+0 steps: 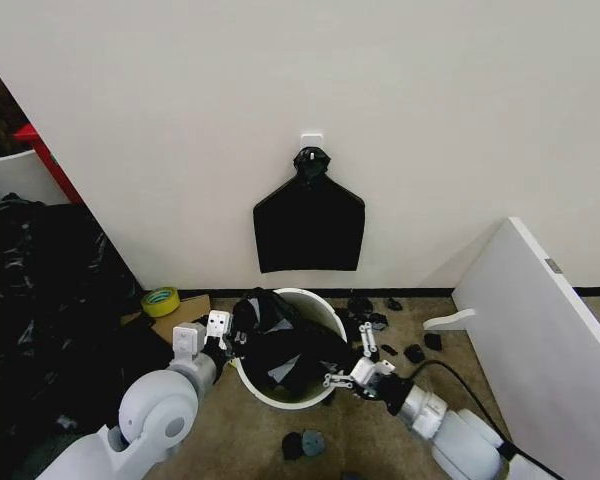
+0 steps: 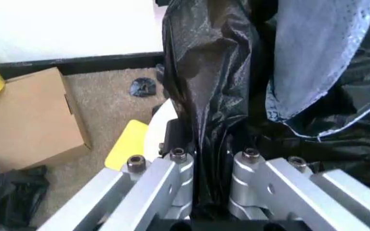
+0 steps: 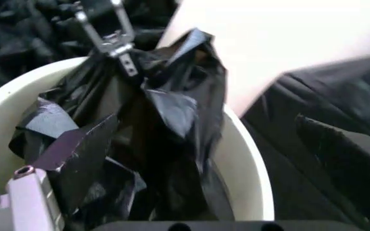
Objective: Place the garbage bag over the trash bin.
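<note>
Your left tool [image 1: 223,338] sits at the left rim of the trash bin [image 1: 325,312], a round cream-white plastic tub with smooth tapered walls and a rolled lip, standing on the speckled tan carpet [image 1: 240,440] against the pale wall. In the left wrist view its two silver metal fingers [image 2: 172,178] are pinched together on a gathered fold of the garbage bag [image 1: 280,350], so that tool is clamped on the thin black film. The bag is floppy and creased, glossy where light catches its ridges, and lies bunched inside the bin with one peak rising above the rim on the left side. Your right tool [image 1: 347,372] is at the bin's right rim, touching the crumpled plastic; its fingers are wide open. In the right wrist view the bag [image 3: 140,139] fills the white bin [image 3: 243,163] in sharp angular folds, with the left tool [image 3: 124,55] gripping its far edge. Small black plastic scraps [image 1: 380,322] dot the carpet to the bin's right, and a flat white panel [image 1: 540,330] leans there. A roll of yellow-green tape [image 1: 160,300] rests on a brown cardboard box [image 1: 185,315] to the bin's left.
</note>
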### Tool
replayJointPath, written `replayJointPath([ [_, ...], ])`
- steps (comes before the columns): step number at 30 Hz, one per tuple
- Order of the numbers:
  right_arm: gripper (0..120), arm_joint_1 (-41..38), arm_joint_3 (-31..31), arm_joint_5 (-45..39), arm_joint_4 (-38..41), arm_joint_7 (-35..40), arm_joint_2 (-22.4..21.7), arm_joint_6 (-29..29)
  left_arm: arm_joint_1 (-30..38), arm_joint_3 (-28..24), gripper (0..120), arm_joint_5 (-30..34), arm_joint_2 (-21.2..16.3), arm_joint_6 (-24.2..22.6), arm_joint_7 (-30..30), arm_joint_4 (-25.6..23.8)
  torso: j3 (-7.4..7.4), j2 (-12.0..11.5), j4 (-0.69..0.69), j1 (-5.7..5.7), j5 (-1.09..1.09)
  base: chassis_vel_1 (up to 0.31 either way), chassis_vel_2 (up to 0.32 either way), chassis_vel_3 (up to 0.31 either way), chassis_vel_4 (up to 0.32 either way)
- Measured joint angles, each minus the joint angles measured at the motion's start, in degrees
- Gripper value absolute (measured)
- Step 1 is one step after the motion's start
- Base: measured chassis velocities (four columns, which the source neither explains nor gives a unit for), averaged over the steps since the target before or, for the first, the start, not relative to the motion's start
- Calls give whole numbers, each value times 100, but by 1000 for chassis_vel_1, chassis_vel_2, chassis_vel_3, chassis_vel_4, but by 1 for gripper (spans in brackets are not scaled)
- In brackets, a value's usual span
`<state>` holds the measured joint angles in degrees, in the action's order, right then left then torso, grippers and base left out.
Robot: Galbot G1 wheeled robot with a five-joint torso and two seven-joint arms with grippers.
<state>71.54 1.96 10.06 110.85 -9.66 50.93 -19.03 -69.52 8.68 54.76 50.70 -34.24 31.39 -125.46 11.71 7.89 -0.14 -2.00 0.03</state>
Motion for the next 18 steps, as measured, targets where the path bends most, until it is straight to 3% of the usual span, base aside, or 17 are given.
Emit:
replayJointPath([
  [6, 100, -690, -218, 446, -174, -222, 161, 308, 56, -34, 5, 8, 43, -7, 9, 92, 0, 0, -1, 0, -1, 0, 0, 0, 0],
  [9, 93, -918, -245, 623, -325, -288, 219, 370, 59, -38, 5, 13, 63, -10, 20, 97, 0, 0, 1, 0, 0, 0, 0, 0, 0],
  [18, 58, -1079, -289, 518, -496, -647, 254, 725, 77, -41, 5, 46, 130, -52, 73, 73, 0, 0, -2, 0, -1, 0, 0, 0, 0],
])
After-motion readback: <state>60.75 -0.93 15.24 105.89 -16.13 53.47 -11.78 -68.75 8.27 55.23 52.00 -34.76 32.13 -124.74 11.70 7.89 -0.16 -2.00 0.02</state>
